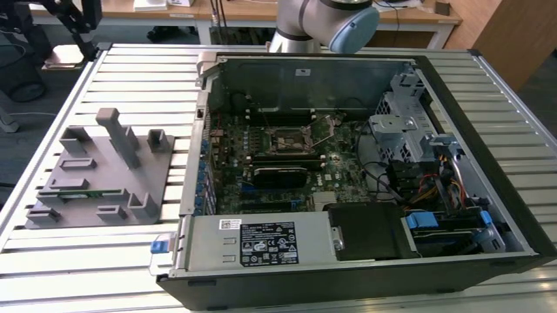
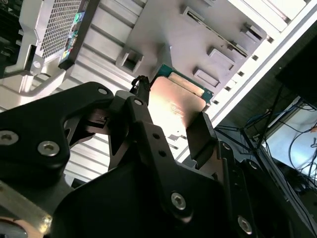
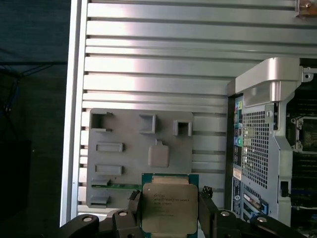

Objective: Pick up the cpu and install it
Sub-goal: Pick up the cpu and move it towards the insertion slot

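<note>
Pickup is done: the gripper [image 3: 170, 212] has its 2 fingers [image 3: 205, 208] clamped on the cpu [image 3: 169, 206], held clear above the holder [image 3: 129, 134]; fitting it into the socket [image 1: 287, 138] is left to do

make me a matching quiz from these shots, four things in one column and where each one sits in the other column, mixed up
Things
1. cpu
2. memory stick
3. socket frame
4. grey holder

Places
A. on the slatted table, beside the open computer case
B. held in the gripper
C. lying in a slot of the grey holder
D. on the motherboard inside the case

Pairs: 1-B, 2-C, 3-D, 4-A
</note>
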Tool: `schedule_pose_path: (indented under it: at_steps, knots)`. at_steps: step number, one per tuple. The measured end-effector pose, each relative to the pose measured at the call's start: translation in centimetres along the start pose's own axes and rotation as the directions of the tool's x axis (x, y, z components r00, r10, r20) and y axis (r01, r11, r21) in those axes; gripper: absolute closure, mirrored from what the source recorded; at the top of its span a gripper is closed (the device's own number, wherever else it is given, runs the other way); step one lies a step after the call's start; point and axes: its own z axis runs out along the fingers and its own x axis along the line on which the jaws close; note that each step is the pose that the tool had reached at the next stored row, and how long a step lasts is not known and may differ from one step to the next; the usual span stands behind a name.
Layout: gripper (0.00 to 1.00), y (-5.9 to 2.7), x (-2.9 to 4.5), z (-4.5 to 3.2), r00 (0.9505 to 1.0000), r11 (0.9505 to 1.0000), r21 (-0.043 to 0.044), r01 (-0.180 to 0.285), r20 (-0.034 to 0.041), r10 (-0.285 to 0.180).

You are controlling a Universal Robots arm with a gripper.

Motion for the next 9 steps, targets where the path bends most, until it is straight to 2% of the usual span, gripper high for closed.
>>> schedule_pose_path:
  at_steps: [5, 9]
  knots:
    - [0.46, -0.03, -1.26, -0.01, 1.0, 1.0, 0.0001, 0.0, -0.0001, 0.0]
    - [0.46, -0.05, -1.96, -0.01, 1.0, 1.0, 0.0, 0.0, 0.0, 0.0]
